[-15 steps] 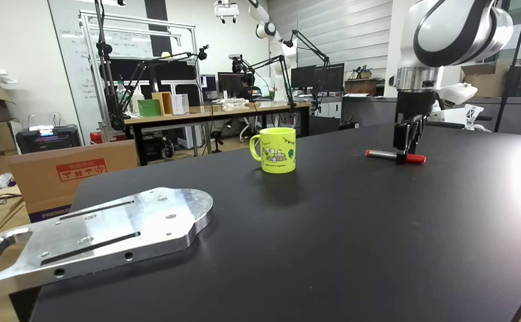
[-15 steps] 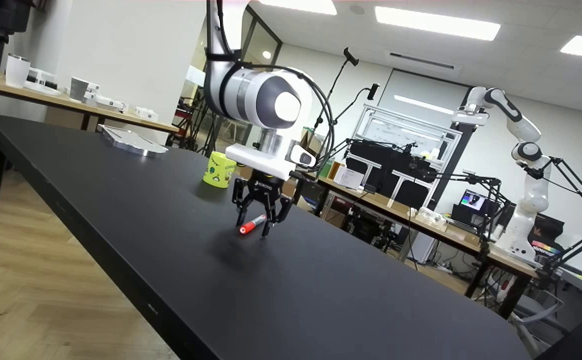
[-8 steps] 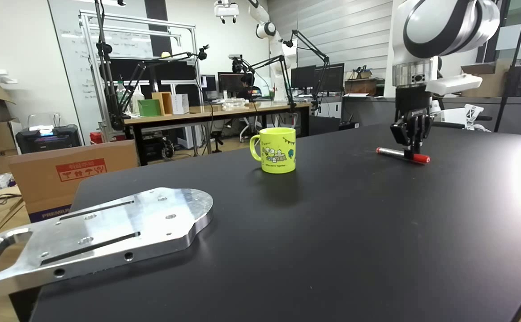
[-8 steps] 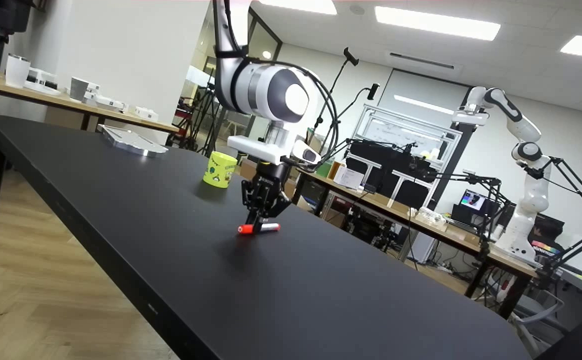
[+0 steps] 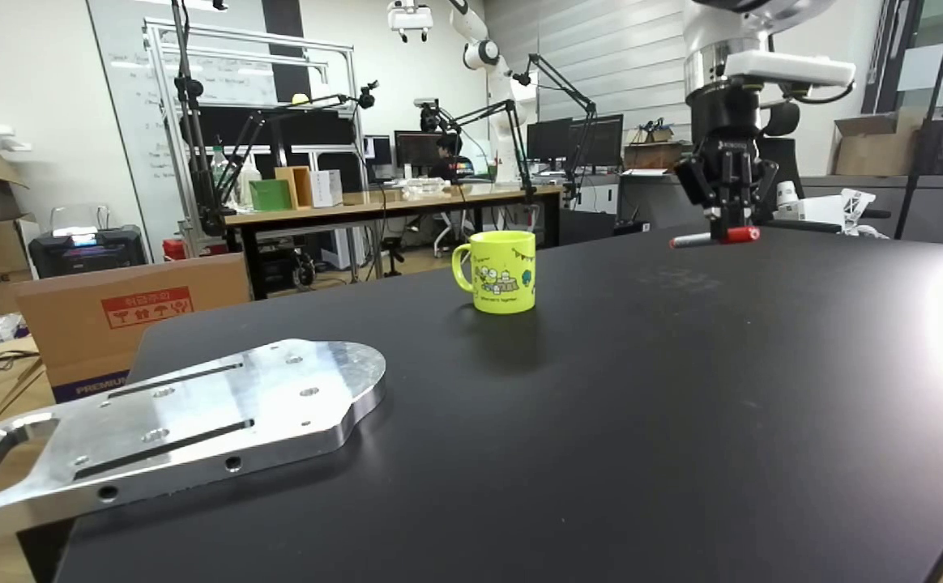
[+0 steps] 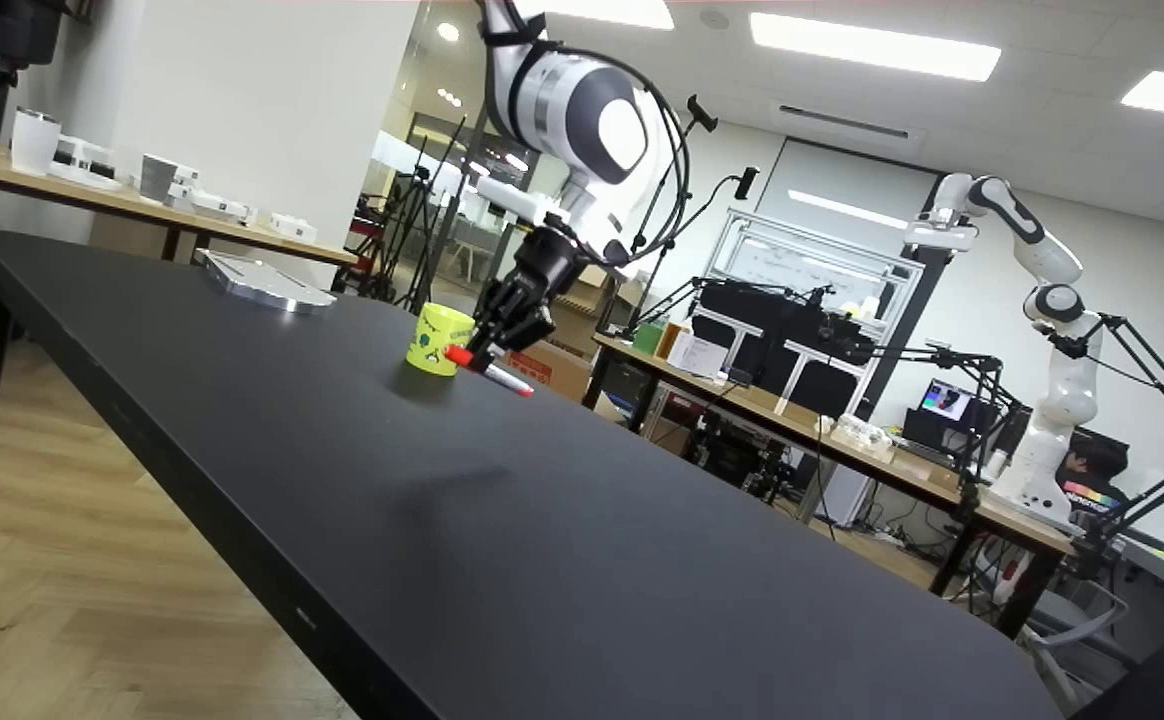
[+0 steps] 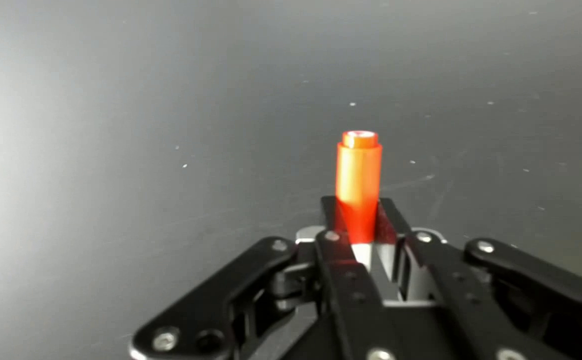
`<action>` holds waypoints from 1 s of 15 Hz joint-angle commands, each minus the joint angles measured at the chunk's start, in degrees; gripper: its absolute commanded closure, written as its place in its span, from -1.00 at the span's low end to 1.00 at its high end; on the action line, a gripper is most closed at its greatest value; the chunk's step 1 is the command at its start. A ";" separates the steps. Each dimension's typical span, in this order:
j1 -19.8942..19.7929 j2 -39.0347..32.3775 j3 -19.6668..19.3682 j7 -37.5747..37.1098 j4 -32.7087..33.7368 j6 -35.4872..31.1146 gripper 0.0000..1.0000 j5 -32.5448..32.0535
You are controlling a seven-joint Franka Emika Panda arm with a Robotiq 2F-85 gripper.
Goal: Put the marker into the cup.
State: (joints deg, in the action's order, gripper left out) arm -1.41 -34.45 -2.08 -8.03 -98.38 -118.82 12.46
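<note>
marker (image 7: 358, 182): lay on the table (image 5: 601, 421) half a second ago; now it is up in the air in both exterior views, well apart from the cup (image 5: 505, 274) and on the side away from its handle (image 5: 461, 270).
lift: I take the pick-up as done and the carry to the cup as the step in hand; the drop is not yet made.
fingers (image 7: 353, 300): spread on either side of the marker a second ago, now pinching it, with no gap to be seen in the wrist view.
pinch: about where the red cap (image 6: 458, 355) meets the silver barrel, so nearer the cap end.
marker in the fingers: crosswise through the tips; the cap stands out on one side, the longer barrel on the other, and in an exterior view the barrel (image 5: 693, 240) points to the cup's side.
gripper (image 7: 358, 215): above the table, off to the cup's side, not over it.
cup: upright on the table; its inside cannot be seen.
plate (image 5: 220, 397): on the cup's far side from the gripper, so unlikely to hinder.
next: likely a move over the cup, then a turn to bring one end down, since held like this the marker could settle across the rim (image 5: 504, 234).
risk: the off-centre pinch might let the barrel swing if it knocks the cup.
</note>
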 commanded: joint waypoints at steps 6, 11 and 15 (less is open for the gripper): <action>-1.77 -5.64 2.07 -17.35 20.79 17.66 0.89 14.96; -1.23 -12.67 5.29 -29.19 34.24 23.36 0.89 25.28; -0.23 -18.00 7.45 -34.91 41.66 23.85 0.89 31.15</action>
State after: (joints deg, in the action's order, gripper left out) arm -1.84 -46.79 3.98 -36.75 -65.38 -97.48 40.28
